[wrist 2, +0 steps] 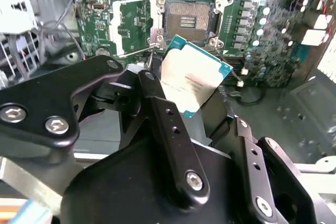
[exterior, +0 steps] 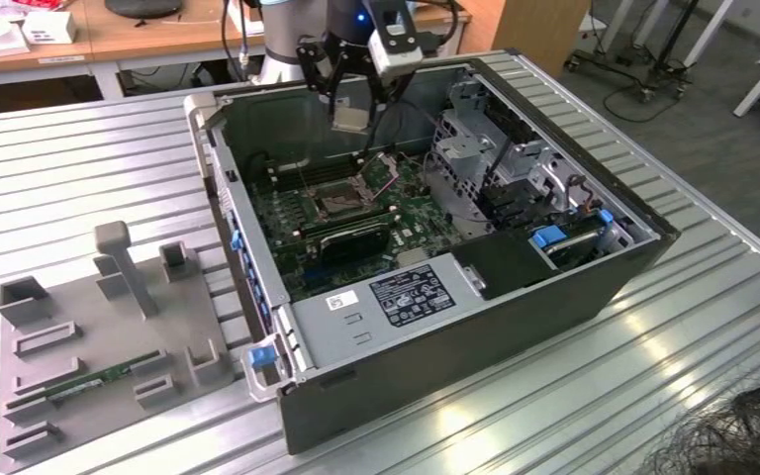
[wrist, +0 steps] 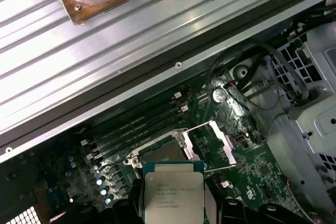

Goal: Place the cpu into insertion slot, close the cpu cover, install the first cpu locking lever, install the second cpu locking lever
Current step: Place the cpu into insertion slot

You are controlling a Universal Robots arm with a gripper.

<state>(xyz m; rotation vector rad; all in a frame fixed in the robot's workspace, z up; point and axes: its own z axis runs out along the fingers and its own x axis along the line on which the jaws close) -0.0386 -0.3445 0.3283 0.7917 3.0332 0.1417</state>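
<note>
So the claw (exterior: 351,107) is clamped on the cpu (exterior: 349,121), pinching it by two opposite edges. It hangs in the air over the open computer case (exterior: 486,336), which lies on the slatted surface (exterior: 76,168). In the second wrist view the insertion slot (wrist 2: 188,20) sits bare below the chip with nothing over it. The cpu cover (wrist 2: 128,22) is flipped open to one side of it. The chip is well clear of the socket's rim, and there's decent open room around it.

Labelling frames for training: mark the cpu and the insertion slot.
cpu (wrist 2: 192,79), second wrist view, middle of its metal top.
insertion slot (wrist 2: 188,21), second wrist view, its open contact field.
</note>
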